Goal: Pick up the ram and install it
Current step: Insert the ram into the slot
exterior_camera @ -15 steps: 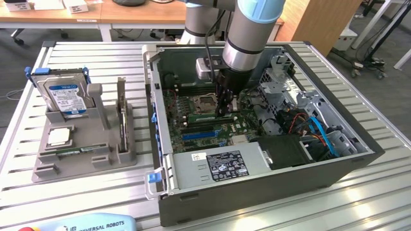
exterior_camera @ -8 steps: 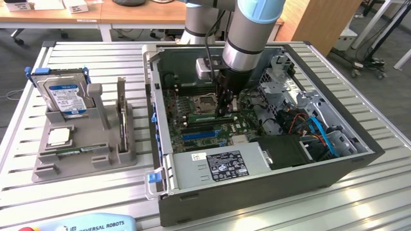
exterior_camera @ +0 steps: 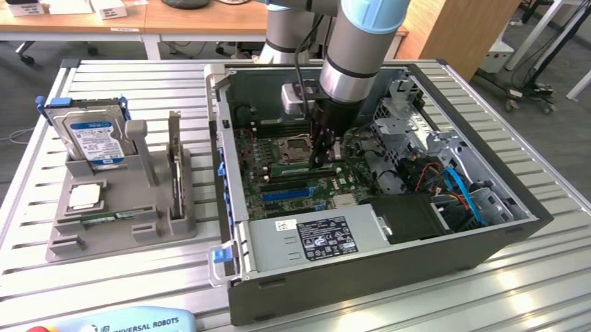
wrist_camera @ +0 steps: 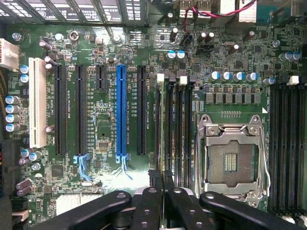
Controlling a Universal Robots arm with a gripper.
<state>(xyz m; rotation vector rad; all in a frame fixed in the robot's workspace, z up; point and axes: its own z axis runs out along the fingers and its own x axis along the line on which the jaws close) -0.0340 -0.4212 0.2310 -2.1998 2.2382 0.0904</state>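
My fingers (wrist_camera: 148, 206) pinch the ram (wrist_camera: 159, 175) above the memory slots (wrist_camera: 171, 124). If I'm skewed, it'll jam.

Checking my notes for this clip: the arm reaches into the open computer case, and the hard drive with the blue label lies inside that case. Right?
Not quite. The hard drive stands in the gray holder on the table, outside the computer case, as the exterior view shows. The arm does reach into the case.
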